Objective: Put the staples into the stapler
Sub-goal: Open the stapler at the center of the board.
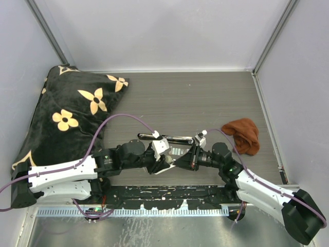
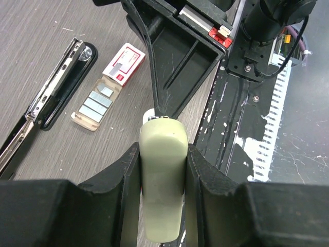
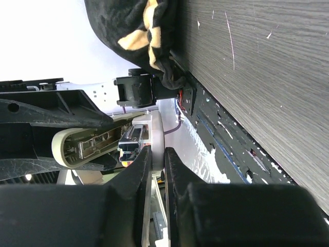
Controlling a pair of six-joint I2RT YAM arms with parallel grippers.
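2 arms fold inward, wrists facing; left hand (image 2: 163, 154) clamps the stapler (image 2: 162, 200), right hand (image 3: 157, 154) fingers nearly together.

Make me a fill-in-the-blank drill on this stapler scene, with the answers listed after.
1. The staples lie on the table next to a white and ____ box.
2. The left pincer is clamped on an oblong coloured ____.
3. In the top view, the brown cloth lies on the robot's ____ side.
4. The black cushion bears cream ____.
Missing words: red; cream-green; right; flowers.
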